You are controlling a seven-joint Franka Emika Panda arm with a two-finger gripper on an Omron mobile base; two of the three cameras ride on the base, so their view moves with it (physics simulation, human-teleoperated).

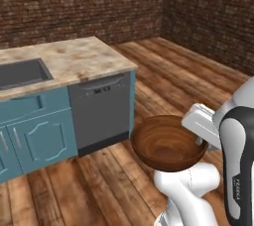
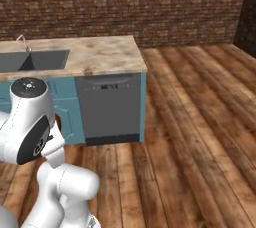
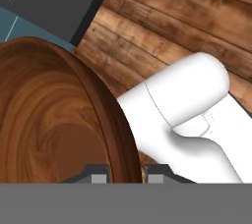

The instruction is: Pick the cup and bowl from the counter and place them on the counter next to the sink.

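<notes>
Counter (image 1: 74, 59) tan stone over teal cabinets, sink (image 1: 20, 74) set in its left part, dishwasher (image 1: 101, 113) under its right end, bowl (image 1: 166, 145) held in air over wood floor, gripper (image 3: 126, 173) pinched narrow on bowl rim

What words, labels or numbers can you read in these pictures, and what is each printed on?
Arm: a small vertical marking on its dark joint cover, too blurred to read.
Dishwasher: tiny light marks on its control strip, too small to read.
Bowl, counter, sink: no text.
</notes>
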